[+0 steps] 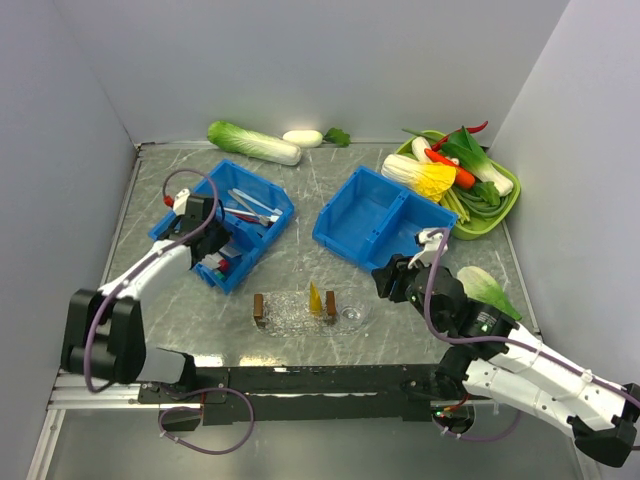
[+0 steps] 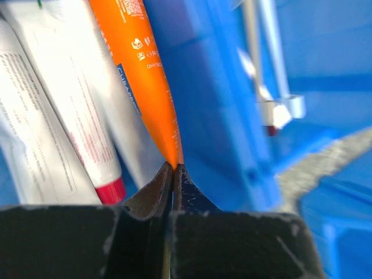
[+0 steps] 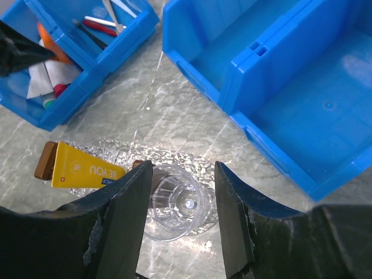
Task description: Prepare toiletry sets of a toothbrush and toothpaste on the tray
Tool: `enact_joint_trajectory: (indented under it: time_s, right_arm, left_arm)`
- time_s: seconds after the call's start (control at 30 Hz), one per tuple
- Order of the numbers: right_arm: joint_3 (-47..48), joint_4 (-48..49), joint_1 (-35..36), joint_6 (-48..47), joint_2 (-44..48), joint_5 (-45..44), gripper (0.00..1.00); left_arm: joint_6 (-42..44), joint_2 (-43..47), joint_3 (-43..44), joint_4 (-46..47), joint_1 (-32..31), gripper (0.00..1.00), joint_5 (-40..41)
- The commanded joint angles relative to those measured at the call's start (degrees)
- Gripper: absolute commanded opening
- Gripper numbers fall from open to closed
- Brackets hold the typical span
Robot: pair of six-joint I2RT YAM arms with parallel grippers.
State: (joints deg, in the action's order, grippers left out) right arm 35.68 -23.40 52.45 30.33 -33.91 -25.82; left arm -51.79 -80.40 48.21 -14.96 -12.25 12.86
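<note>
The left fingers (image 2: 168, 180) are clenched on the orange toothpaste tube (image 2: 142, 75) by its crimped tail, inside the blue bin (image 2: 221, 116). The right fingers (image 3: 142, 180) are released, with the end of the clear tray (image 3: 125, 150) showing between them.

The left arm (image 1: 150, 268) and the right arm (image 1: 530, 388) are both showing white, rounded link shells between chunky black joint housings, and a thin purple cable (image 1: 88, 350) is trailing loosely along each one. The left gripper (image 1: 220, 256) and the right gripper (image 1: 382, 284) are showing black bodies, each with a small white part sitting at its wrist. Up close, the right gripper's fingers (image 3: 119, 232) are looking broad, matte black and chipped pale along their edges, while the left one's fingers (image 2: 148, 189) are looking equally dark and scuffed.
</note>
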Motion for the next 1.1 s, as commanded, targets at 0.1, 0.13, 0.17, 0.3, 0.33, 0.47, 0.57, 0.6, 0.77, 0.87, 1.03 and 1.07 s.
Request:
enact_joint_trajectory:
  time_s: [0.1, 0.13, 0.17, 0.3, 0.33, 0.47, 0.57, 0.6, 0.77, 0.87, 1.03, 1.07]
  right_arm:
    - [6.5, -3.67, -0.33, -1.85, 2.36, 1.74, 0.55]
    - [6.94, -4.28, -0.33, -2.37, 2.36, 1.92, 0.56]
    - [7.82, -4.55, -0.33, -2.64, 2.45, 2.0, 0.56]
    - [10.46, -4.82, -0.41, -4.48, 1.31, 3.14, 0.56]
    - [11.85, -4.64, -0.33, -5.97, 0.78, 4.89, 0.56]
    - [16.43, -2.8, -0.24, -9.49, -4.13, 11.48, 0.58]
    - [20.47, 0.97, 0.2, -11.25, -10.54, 18.51, 0.62]
    - [22.31, 1.86, 1.33, -12.12, -11.87, 19.49, 0.64]
    - [30.04, 3.71, 9.59, -16.96, -23.88, 15.65, 0.73]
    - [36.2, 3.53, 16.54, -21.08, -32.96, 9.92, 0.74]
    - [42.45, 4.24, 21.72, -28.03, -42.79, 6.49, 0.74]
    - [43.41, 4.5, 22.17, -29.78, -43.77, 4.23, 0.73]
  left_arm:
    - [2.66, 12.52, 2.42, -4.37, -0.32, 0.01, 0.23]
    - [2.83, 13.85, 2.42, -5.16, -0.32, 0.01, 0.32]
    - [3.18, 15.0, 2.16, -5.77, -0.32, 0.01, 0.23]
    - [3.45, 22.03, 1.8, -9.72, -0.32, 0.01, -0.99]
    - [3.28, 23.17, 1.72, -10.26, -0.23, 0.01, -1.69]
    - [1.52, 28.97, 1.8, -12.1, -0.32, 0.01, -8.45]
    - [0.9, 30.21, 4.43, -15.18, -0.93, 0.01, -13.81]
    - [0.81, 30.3, 5.31, -17.1, -1.02, 0.01, -16.61]
    - [-0.59, 30.57, 7.69, -19.14, -1.46, 0.01, -25.41]
    - [-2.44, 30.39, 8.57, -19.23, -2.16, 0.01, -30.26]
    - [-3.4, 30.74, 10.94, -20.54, -4.97, 0.01, -31.58]
    - [-3.58, 30.92, 11.03, -21.07, -5.41, 0.01, -31.93]
